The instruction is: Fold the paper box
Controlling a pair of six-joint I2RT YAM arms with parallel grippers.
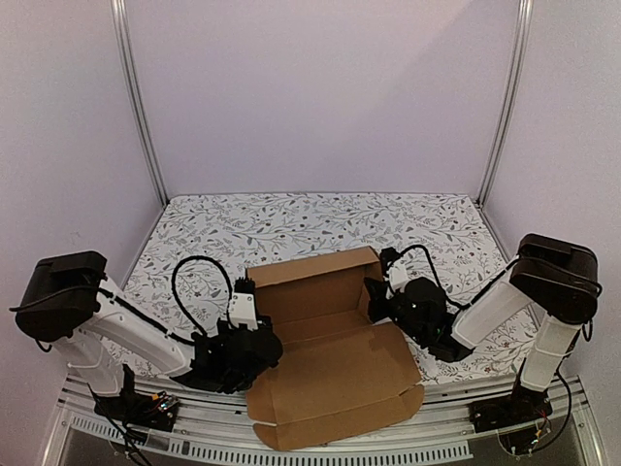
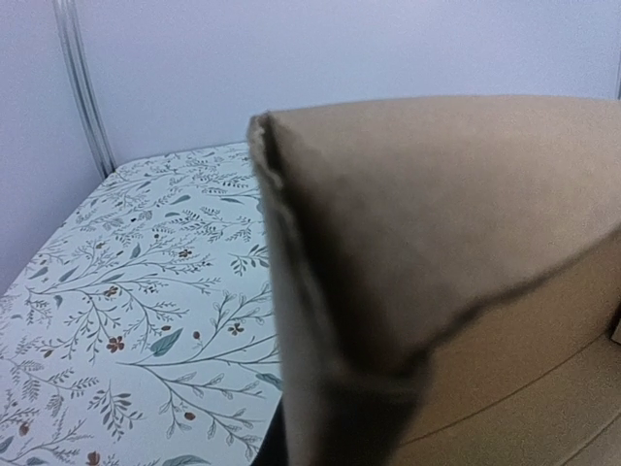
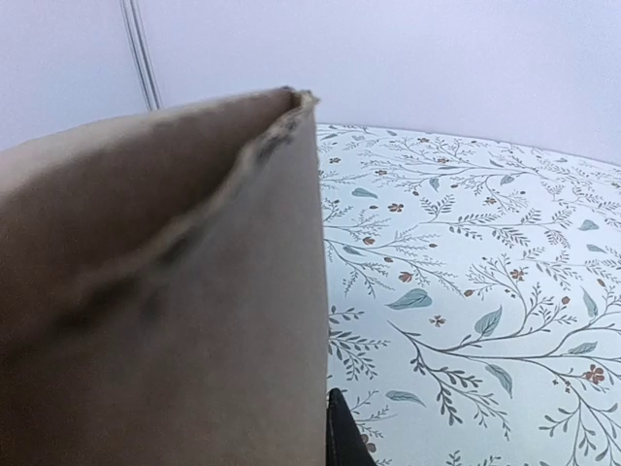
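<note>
paper box point(image 1: 330, 359): brown cardboard, half formed, in the middle of the counter point(image 1: 291, 218) towards its near side, between the 2 arms.
rear edge: the box's back panel stands up, its top edge running slightly askew across the top view, higher on the right.
side edges: a short wall stands raised at each end of the tray, 1 at each pincer.
front edge: the broad front flap lies flat and open, its near edge and 2 corner tabs reaching past the counter's near edge over the rail point(image 1: 437, 432).
left pincer point(image 1: 254, 335): at the box's left wall, pressed together, pinching that wall; its wrist view is filled by a folded cardboard edge.
right pincer point(image 1: 374, 296): at the box's right wall near the back corner; pressed together, pinching that wall; cardboard blocks its wrist view.
open room: bare patterned counter behind the back panel, and strips to the left and right of the box.
limits: 2 metal uprights point(image 1: 141, 107) at the far corners.
</note>
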